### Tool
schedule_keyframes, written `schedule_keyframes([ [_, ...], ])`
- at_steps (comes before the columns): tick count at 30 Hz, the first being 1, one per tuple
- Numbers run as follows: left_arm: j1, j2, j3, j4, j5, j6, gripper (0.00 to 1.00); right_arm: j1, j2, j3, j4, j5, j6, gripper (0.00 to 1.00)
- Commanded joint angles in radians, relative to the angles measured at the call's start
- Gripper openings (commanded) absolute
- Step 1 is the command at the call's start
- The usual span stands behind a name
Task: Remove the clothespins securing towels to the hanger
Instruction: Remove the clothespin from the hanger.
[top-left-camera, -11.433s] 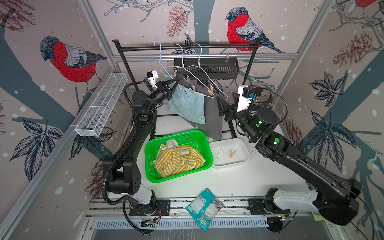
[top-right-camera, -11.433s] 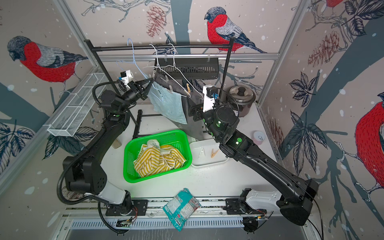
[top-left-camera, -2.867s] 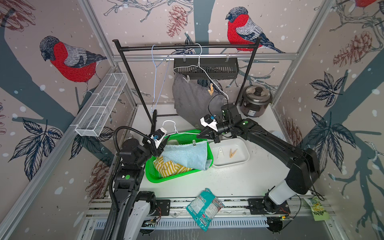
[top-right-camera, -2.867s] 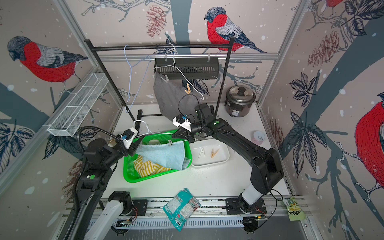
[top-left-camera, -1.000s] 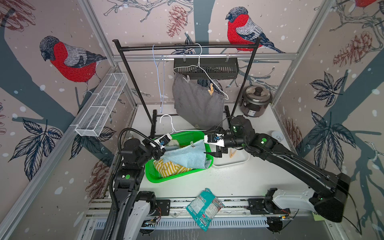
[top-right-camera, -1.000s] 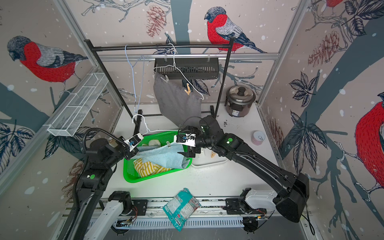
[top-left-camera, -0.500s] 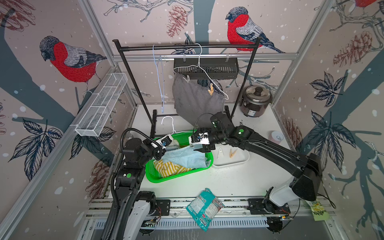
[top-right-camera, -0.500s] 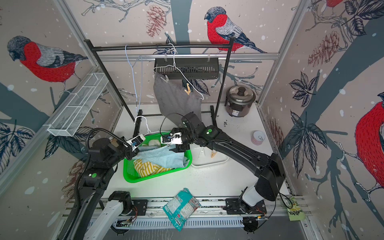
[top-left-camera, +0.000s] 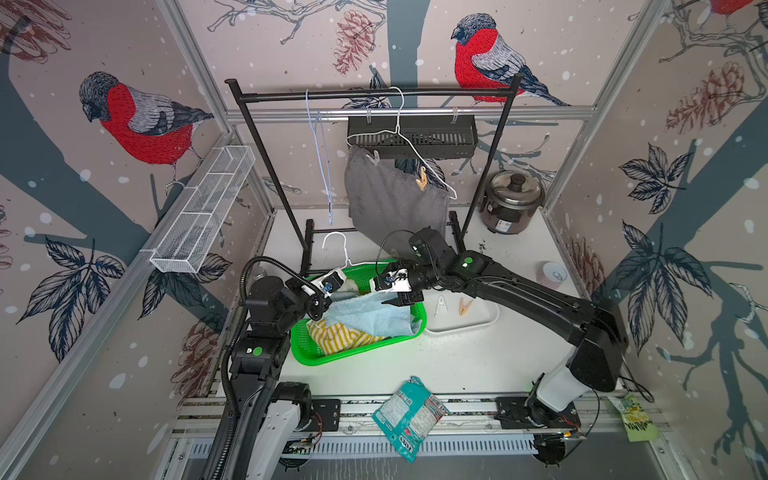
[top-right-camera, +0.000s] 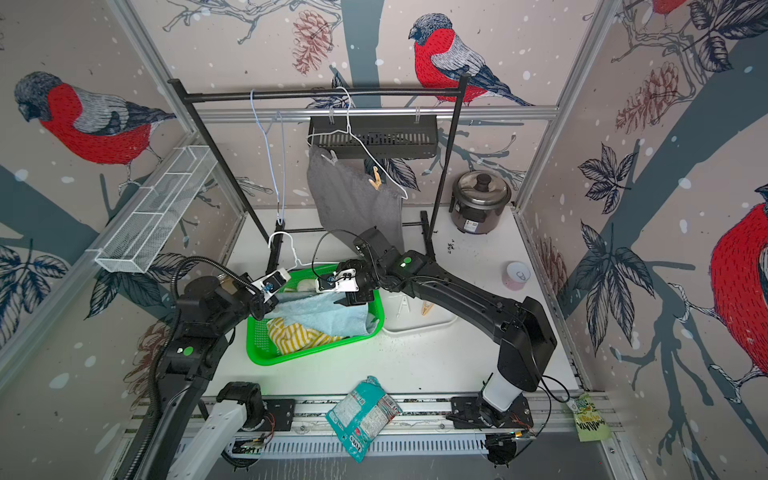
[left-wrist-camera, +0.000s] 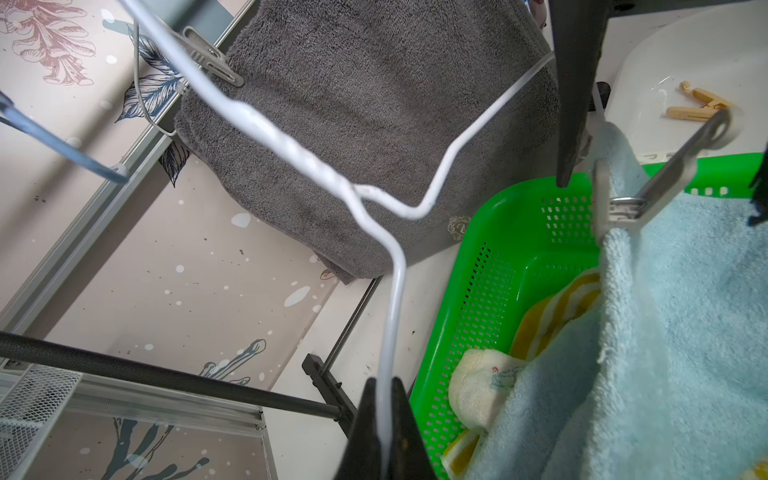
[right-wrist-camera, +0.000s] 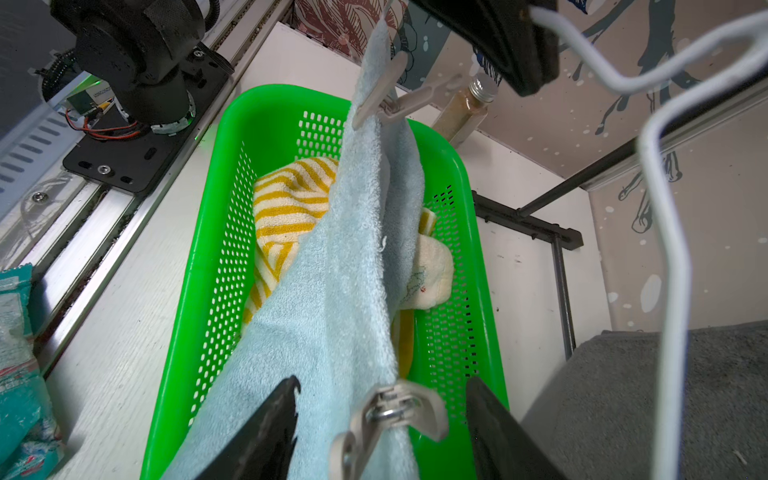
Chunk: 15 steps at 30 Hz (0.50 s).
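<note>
My left gripper (left-wrist-camera: 384, 415) is shut on the wire of a white hanger (left-wrist-camera: 390, 291) above the green basket (top-left-camera: 320, 357). The light blue towel (right-wrist-camera: 345, 270) hangs from that hanger into the basket and lies over the yellow-striped towel (right-wrist-camera: 286, 199). Two grey clothespins pin it: a far one (right-wrist-camera: 386, 99) and a near one (right-wrist-camera: 390, 409). My right gripper (right-wrist-camera: 382, 384) is open, its jaws either side of the near clothespin, not touching it. The dark grey towel (top-left-camera: 395, 203) hangs on a second hanger (top-left-camera: 409, 143), held by a grey clothespin (top-left-camera: 376, 157) and a wooden one (top-left-camera: 422, 180).
A white tray (top-left-camera: 478, 324) right of the basket holds a white clothespin (top-left-camera: 440, 305) and a wooden one (top-left-camera: 465, 307). A blue hanger (top-left-camera: 320, 158) hangs on the black rack (top-left-camera: 374, 93). A rice cooker (top-left-camera: 513, 201), pink cup (top-left-camera: 555, 274) and snack bag (top-left-camera: 409, 415) are nearby.
My right gripper has moved down and left from up by the rack to over the basket, and its jaws have narrowed around the near grey clothespin. The left gripper still holds the hanger, now lower down, over the basket.
</note>
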Motion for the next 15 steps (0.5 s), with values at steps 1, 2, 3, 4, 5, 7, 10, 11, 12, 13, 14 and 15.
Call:
schedule_keyframes([
  [1,0.0,-0.002,0.0,0.046,0.011,0.0,0.0,0.003,0.005,0.01,0.007,-0.007,-0.003,0.63],
  [2,-0.001,-0.002,0.0,0.045,0.011,0.0,0.0,0.002,0.007,0.01,0.008,-0.006,-0.003,0.61],
  [3,0.0,-0.002,0.0,0.045,0.012,0.0,0.0,0.003,0.007,0.01,0.01,-0.006,-0.003,0.61],
  [4,-0.001,-0.002,0.0,0.045,0.011,0.0,0.0,0.003,0.008,0.01,0.011,-0.006,-0.004,0.6],
  [5,0.0,-0.001,0.0,0.045,0.011,0.0,0.0,0.003,0.009,0.01,0.011,-0.005,-0.004,0.59],
  [7,-0.001,-0.002,0.0,0.045,0.009,0.0,0.0,0.003,0.011,0.011,0.01,-0.004,-0.003,0.57],
  [10,-0.002,-0.003,-0.002,0.045,0.009,0.0,0.0,0.003,0.011,0.011,0.007,0.005,-0.002,0.53],
  [11,-0.002,-0.002,-0.001,0.045,0.008,0.0,0.0,0.003,0.011,0.011,0.007,0.006,-0.003,0.51],
  [12,-0.002,-0.002,-0.002,0.045,0.009,0.0,0.0,0.002,0.011,0.011,0.007,0.008,0.0,0.5],
  [13,-0.002,-0.002,-0.002,0.045,0.008,0.0,0.0,0.001,0.01,0.011,0.007,0.008,-0.001,0.48],
  [14,-0.002,-0.002,-0.002,0.045,0.008,0.0,0.0,0.003,0.011,0.011,0.007,0.009,-0.001,0.46],
  [15,-0.002,-0.002,-0.002,0.045,0.007,0.0,0.0,0.003,0.013,0.011,0.007,0.009,-0.001,0.45],
])
